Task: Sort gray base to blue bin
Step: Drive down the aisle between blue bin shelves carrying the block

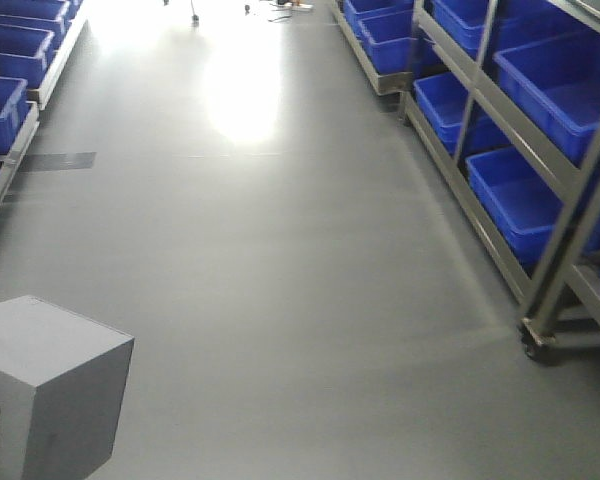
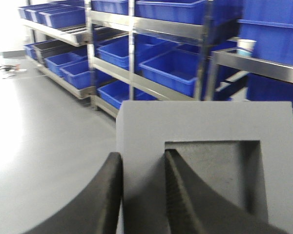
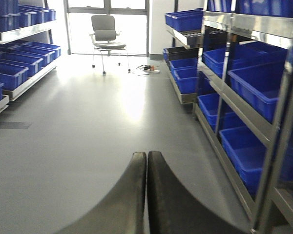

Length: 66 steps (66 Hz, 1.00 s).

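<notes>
Gray base [image 2: 205, 122]: I have it gripped in the left gripper [image 2: 141, 161]. The fingers [image 2: 178, 190] are clenched on one wall of the block, one finger inside the square recess and the other against the outer side (the recessed face is turned toward the left wrist camera). In the front view the same block [image 1: 50, 380] sits at the lower left corner, raised over the gray floor [image 1: 280, 280].

Right gripper [image 3: 146, 156]: the fingers are pressed together with nothing between them, pointing down the aisle.

Surroundings: blue bins [image 2: 171, 73] fill the metal shelves [image 1: 570, 220] on both sides of the aisle. A paper cup [image 2: 246, 47] stands on a shelf rail just beyond the block. An office chair [image 3: 106, 34] stands at the far end by the bright window.
</notes>
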### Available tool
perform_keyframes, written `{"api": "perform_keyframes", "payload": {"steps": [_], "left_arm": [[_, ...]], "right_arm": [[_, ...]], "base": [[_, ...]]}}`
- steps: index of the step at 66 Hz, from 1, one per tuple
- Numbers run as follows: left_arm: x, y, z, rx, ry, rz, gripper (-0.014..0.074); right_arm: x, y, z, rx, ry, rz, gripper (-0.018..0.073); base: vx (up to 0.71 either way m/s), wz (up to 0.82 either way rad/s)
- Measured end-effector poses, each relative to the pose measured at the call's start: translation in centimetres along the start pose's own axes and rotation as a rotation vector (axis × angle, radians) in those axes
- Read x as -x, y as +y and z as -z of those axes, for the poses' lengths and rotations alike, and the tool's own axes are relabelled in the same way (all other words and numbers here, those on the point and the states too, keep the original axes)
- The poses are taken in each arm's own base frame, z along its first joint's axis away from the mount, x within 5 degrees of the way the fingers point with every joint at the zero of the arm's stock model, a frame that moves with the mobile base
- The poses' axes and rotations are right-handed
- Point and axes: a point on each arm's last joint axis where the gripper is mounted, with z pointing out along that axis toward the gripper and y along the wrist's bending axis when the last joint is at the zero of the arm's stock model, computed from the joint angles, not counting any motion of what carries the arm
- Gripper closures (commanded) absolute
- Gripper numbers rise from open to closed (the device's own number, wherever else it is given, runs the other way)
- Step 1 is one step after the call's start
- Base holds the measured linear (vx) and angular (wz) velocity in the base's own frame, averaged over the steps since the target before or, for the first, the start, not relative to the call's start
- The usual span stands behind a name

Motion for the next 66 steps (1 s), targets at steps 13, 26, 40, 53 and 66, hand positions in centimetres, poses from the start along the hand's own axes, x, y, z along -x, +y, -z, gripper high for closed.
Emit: {"api": "perform_keyframes", "payload": {"steps": [13,26,40,53,66], "left_arm": [[0.00,0.00,0.00,0.000,0.000,0.000,0.0602],[0.00,0.00,0.00,0.000,0.000,0.000,0.0602],[0.00,0.00,0.00,0.000,0.000,0.000,0.0602],[0.00,0.00,0.00,0.000,0.000,0.000,0.0602],[0.00,0.00,0.00,0.000,0.000,0.000,0.0602]], "right_arm": [[0.00,0.00,0.00,0.000,0.000,0.000,0.0568],[0.00,0.00,0.00,0.000,0.000,0.000,0.0568],[0.00,0.00,0.00,0.000,0.000,0.000,0.0568],[0.00,0.00,0.00,0.000,0.000,0.000,0.0568],[0.00,0.00,0.00,0.000,0.000,0.000,0.0568]], "base": [[0.38,0.21],[0.42,0.09],[0.46,0.02],[0.47,0.01],[0.48,0.04]]}}
